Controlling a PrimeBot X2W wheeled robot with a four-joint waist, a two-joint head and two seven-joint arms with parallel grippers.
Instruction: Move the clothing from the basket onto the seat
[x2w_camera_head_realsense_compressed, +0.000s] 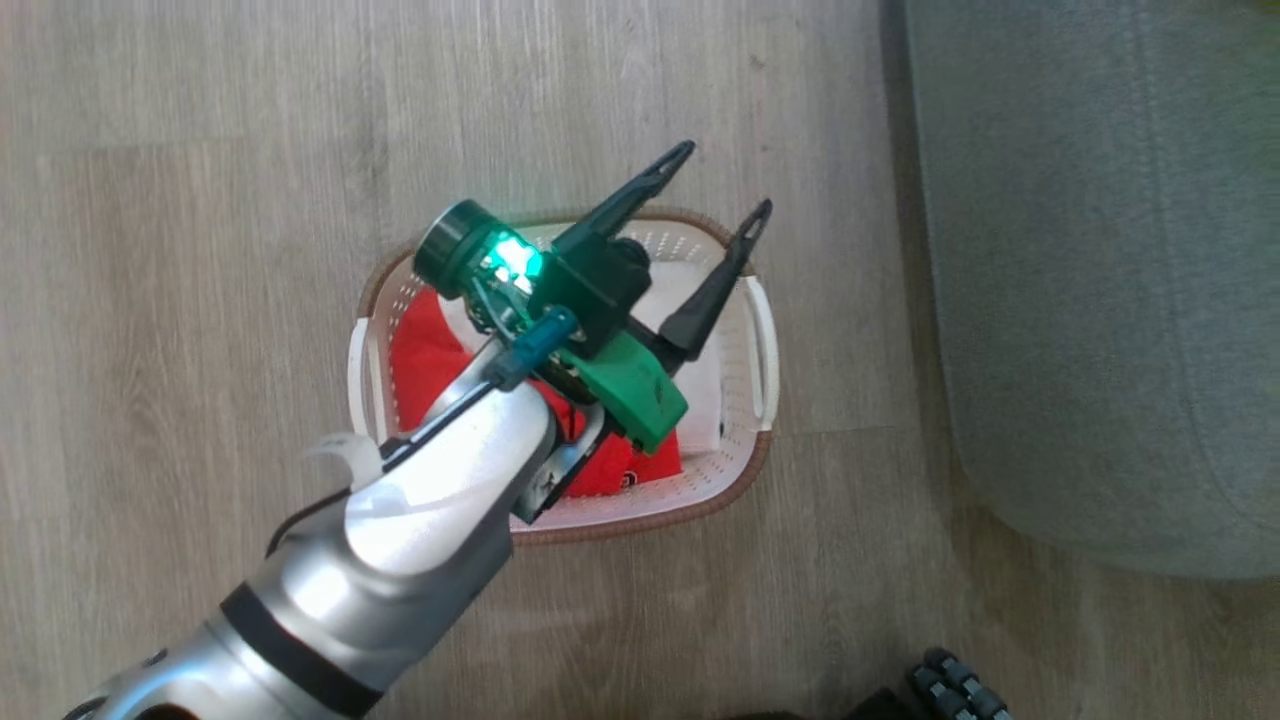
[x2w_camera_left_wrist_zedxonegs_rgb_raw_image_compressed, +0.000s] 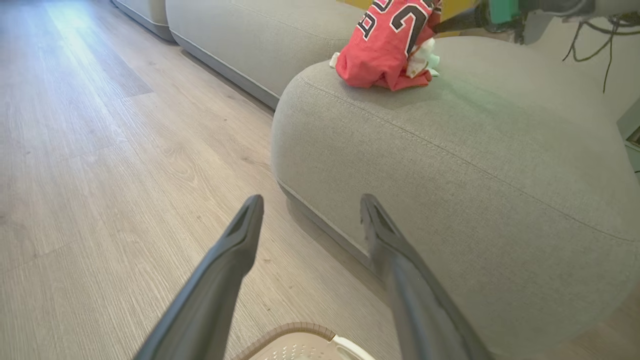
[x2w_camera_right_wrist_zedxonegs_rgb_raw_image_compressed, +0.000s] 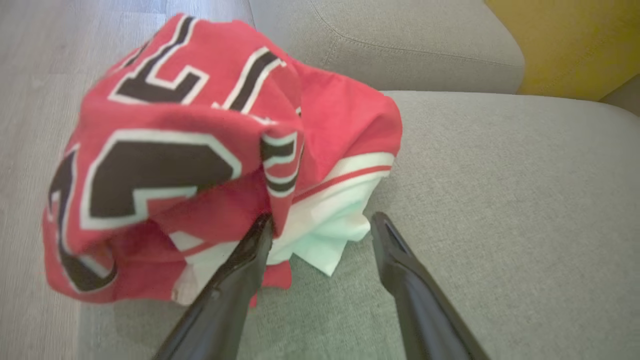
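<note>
Jersey (x2w_camera_right_wrist_zedxonegs_rgb_raw_image_compressed: 200, 165) on the seat (x2w_camera_right_wrist_zedxonegs_rgb_raw_image_compressed: 500, 200); red garment (x2w_camera_head_realsense_compressed: 425, 350) in the basket (x2w_camera_head_realsense_compressed: 745, 470).
Your right gripper (x2w_camera_right_wrist_zedxonegs_rgb_raw_image_compressed: 322, 222) is spread beside the jersey and your left gripper (x2w_camera_head_realsense_compressed: 725, 180) is spread above the basket. The garment looks soft and light, so pinch a bunched fold.

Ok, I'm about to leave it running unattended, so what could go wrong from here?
1. The jersey drapes over one finger of the open right gripper; pulling back could drag it off the seat.
2. It sits near the seat's rounded edge and might slide to the floor.
3. The open left gripper hovers over the basket, where a red garment lies; a grab could snag the basket's perforated wall.
</note>
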